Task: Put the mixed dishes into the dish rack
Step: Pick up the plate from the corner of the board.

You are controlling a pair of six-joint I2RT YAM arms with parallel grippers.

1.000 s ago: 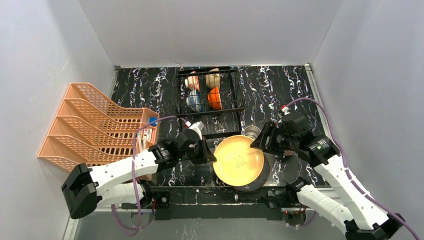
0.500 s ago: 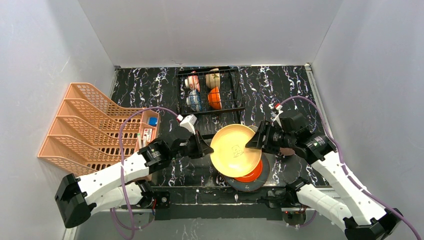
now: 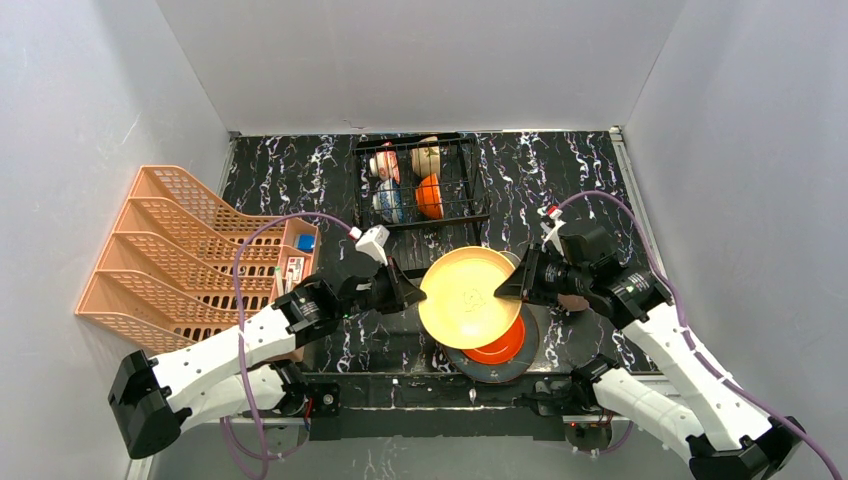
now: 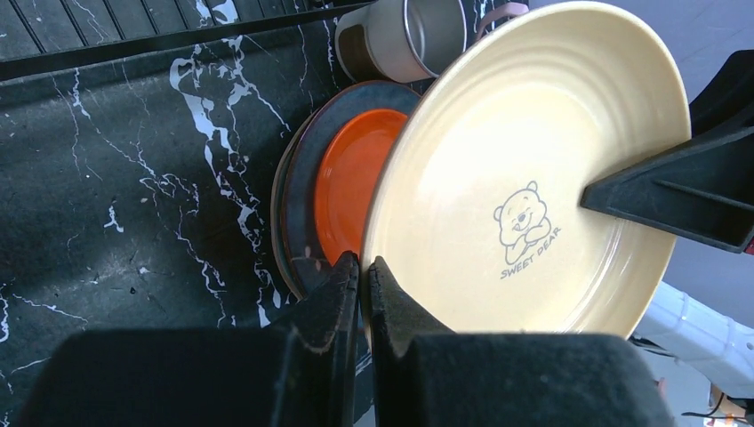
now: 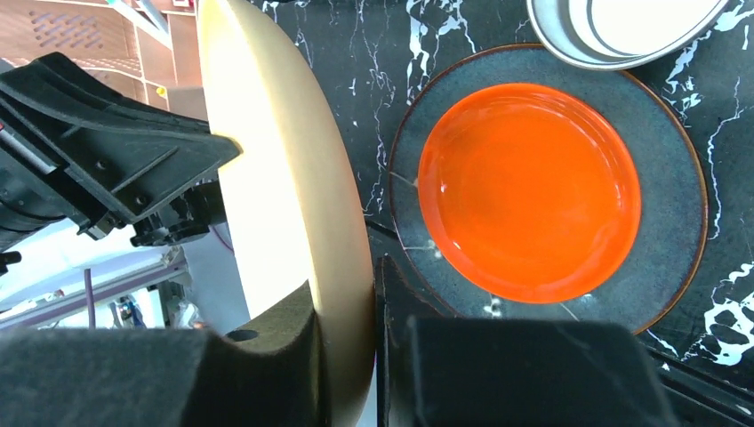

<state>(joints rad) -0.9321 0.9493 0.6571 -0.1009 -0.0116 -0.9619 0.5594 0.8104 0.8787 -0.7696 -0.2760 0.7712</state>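
Observation:
The large yellow plate (image 3: 468, 297) hangs tilted above the table, gripped at both sides. My left gripper (image 3: 414, 293) is shut on its left rim, seen close in the left wrist view (image 4: 364, 271). My right gripper (image 3: 504, 290) is shut on its right rim, seen in the right wrist view (image 5: 360, 294). Under it a red-orange plate (image 3: 497, 347) lies in a grey-green plate (image 5: 676, 196). A steel cup (image 4: 409, 40) stands just beyond them. The black wire dish rack (image 3: 463, 185) at the back holds several small bowls.
The orange plastic lattice rack (image 3: 190, 260) fills the left side, close to my left arm. A small box of items (image 3: 298, 262) sits at its right end. Grey walls close in the table on three sides.
The yellow plate has been lifted off the stack, tilted up and shifted a little left and back, uncovering the red-orange plate. My left gripper rose with it.

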